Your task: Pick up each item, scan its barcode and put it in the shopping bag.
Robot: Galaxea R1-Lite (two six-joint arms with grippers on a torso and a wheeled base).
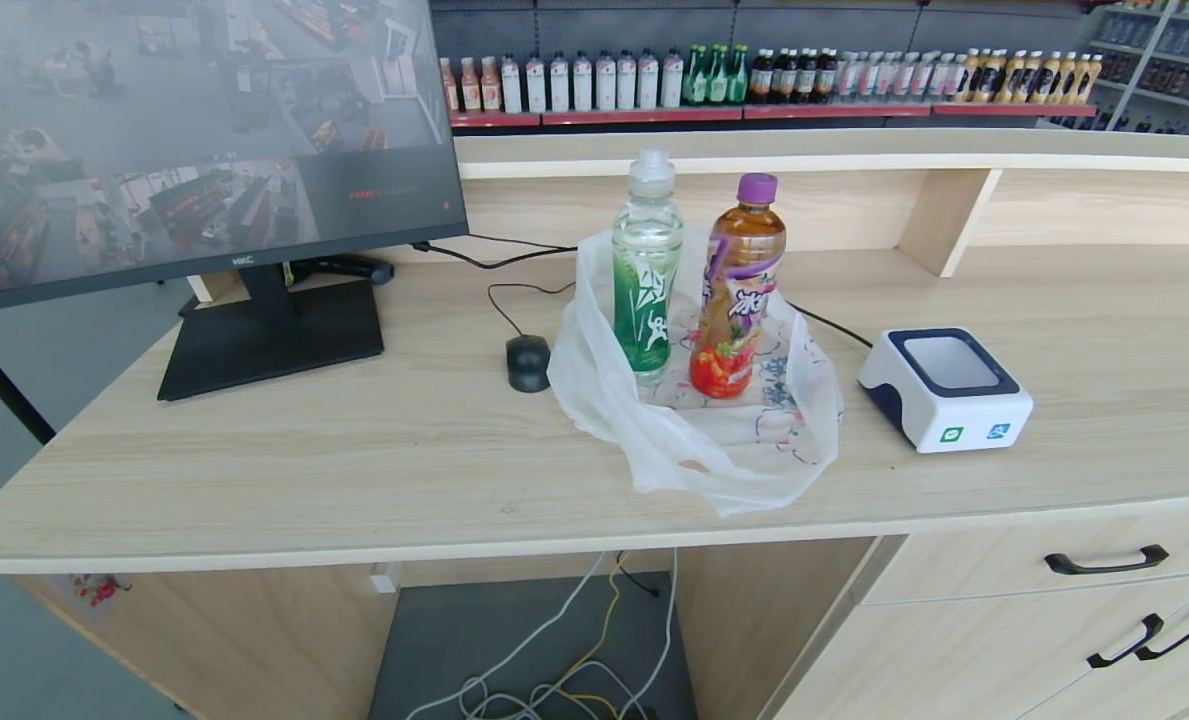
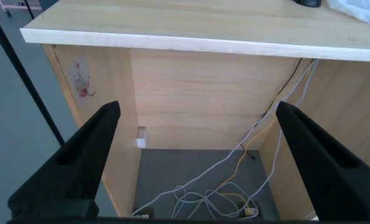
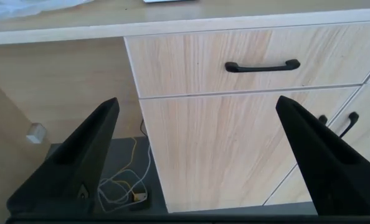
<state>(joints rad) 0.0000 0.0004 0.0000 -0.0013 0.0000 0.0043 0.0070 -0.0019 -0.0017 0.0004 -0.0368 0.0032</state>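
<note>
One broad surface point(image 1: 354, 450) of pale, straight-grained wood carries everything. One flat black monitor point(image 1: 194, 140) on a square slab foot stands at its left end. One shopping bag point(image 1: 734, 450) of thin, crinkled white plastic lies slumped open in the middle. Two upright plastic bottles stand side by side within its spread folds: a clear, ribbed green-labelled bottle point(image 1: 646, 270) and a purple-capped bottle point(image 1: 737, 290) filled with amber liquid. One boxy scanner point(image 1: 944, 390), white with a navy top and a slanted glass window, sits just right of the bag. One smooth black mouse point(image 1: 528, 362) lies just left of it. Two claws are held in front of the front edge, higher than the surface. The left claw point(image 2: 197, 109) faces the knee space and its loose cables point(image 2: 203, 193), and the right claw point(image 3: 197, 102) faces a drawer front point(image 3: 235, 62). Both are released, their black wedge-shaped fingers point(image 2: 79, 162) spread wide around nothing.
</note>
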